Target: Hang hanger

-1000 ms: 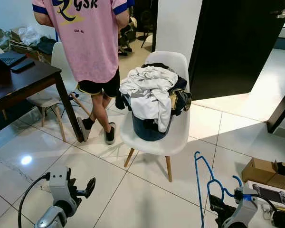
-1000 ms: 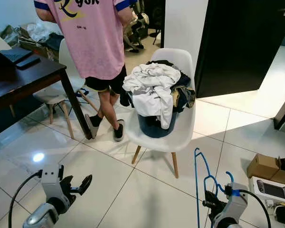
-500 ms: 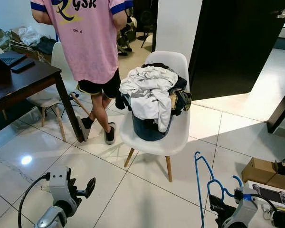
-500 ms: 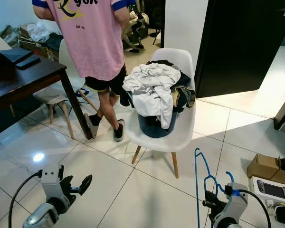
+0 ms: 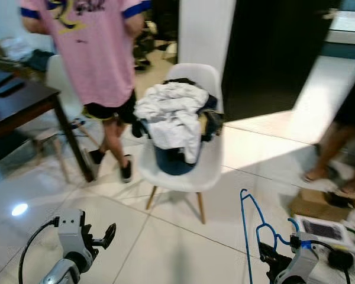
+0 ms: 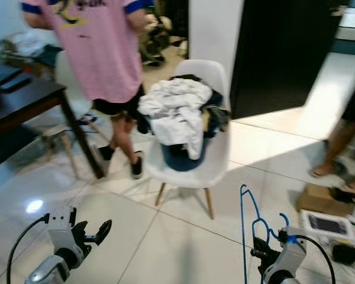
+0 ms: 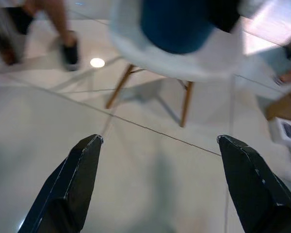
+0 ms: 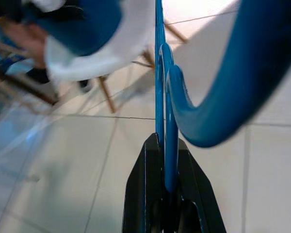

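One blue hanger (image 5: 252, 228) stands upright low on the robot's right, pinched at its neck between the pressed-together fingers of the right gripper (image 8: 166, 167); its hook curls just above the wrist. The left gripper (image 5: 104, 235) hangs low on the left over the tiled floor (image 5: 165, 248), its two fingers (image 7: 72, 179) spread wide with nothing between them.

One white chair (image 5: 192, 177) with wooden legs stands ahead, carrying one dark blue basket (image 5: 168, 163) heaped with a pile of clothes (image 5: 171, 112) (white on top, darker pieces spilling over the right rim). A second white chair (image 5: 53, 77) sits behind, beside one dark table (image 5: 23, 106) on the left.

Two people are in view: one in a pink shirt (image 5: 94, 47) just left of the chair, and another's legs (image 5: 337, 154) at the right edge. Near those feet lie one cardboard box (image 5: 310, 204) and one white box (image 5: 325, 229), blurred.
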Tool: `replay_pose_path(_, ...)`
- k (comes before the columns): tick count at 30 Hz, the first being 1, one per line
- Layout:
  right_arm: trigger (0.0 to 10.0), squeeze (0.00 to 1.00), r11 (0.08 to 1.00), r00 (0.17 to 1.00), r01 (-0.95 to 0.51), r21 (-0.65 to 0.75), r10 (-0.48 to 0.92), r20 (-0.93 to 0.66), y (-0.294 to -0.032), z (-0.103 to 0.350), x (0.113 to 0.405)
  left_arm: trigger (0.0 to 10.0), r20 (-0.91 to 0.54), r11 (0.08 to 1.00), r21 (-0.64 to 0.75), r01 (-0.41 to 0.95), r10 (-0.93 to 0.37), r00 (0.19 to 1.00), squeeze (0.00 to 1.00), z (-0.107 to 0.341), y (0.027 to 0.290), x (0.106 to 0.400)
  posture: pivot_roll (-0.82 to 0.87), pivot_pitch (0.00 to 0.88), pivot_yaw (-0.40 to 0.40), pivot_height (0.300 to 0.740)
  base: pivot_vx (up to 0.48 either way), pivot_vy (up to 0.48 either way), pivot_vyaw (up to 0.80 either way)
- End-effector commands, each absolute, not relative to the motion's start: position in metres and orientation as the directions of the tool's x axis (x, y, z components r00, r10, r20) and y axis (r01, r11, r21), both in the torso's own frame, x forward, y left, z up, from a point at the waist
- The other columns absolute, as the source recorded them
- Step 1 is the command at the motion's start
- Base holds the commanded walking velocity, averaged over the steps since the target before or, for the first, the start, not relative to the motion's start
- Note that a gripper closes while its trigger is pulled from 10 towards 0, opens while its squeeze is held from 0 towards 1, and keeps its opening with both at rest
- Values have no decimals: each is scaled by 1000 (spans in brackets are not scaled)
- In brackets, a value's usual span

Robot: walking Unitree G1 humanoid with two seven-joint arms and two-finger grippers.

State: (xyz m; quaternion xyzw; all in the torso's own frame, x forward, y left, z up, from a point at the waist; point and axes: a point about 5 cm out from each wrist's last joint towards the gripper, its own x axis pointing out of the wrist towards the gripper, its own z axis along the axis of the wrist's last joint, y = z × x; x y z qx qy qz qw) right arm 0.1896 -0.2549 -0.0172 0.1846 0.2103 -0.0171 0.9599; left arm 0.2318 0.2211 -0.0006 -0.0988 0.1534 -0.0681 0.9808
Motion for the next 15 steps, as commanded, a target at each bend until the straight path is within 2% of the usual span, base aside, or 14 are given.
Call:
replay_pose_path(1,10000,0,924,911,120,362,43,-409,-254,-17,190,10000,-296,969,-224,100,-166,941,0,-1,223,232,-8,0,5,740,0,0,-481)
replay_pose_path(11,10000,0,930,920,100,354,48,-388,-253,-15,192,10000,-298,969,-225,100,-166,940,0,-1,222,233,-9,0,5,740,0,0,0)
replay_pose_path(12,0,0,929,922,81,361,68,-382,-251,-14,192,10000,-299,969,-225,101,-167,940,0,-2,222,233,-8,0,5,740,0,0,0)
replay_pose_path(15,0,0,928,920,85,363,66,-385,-251,-15,191,10000,-299,969,-225,101,-168,939,0,-2,222,233,-8,0,5,740,0,0,0)
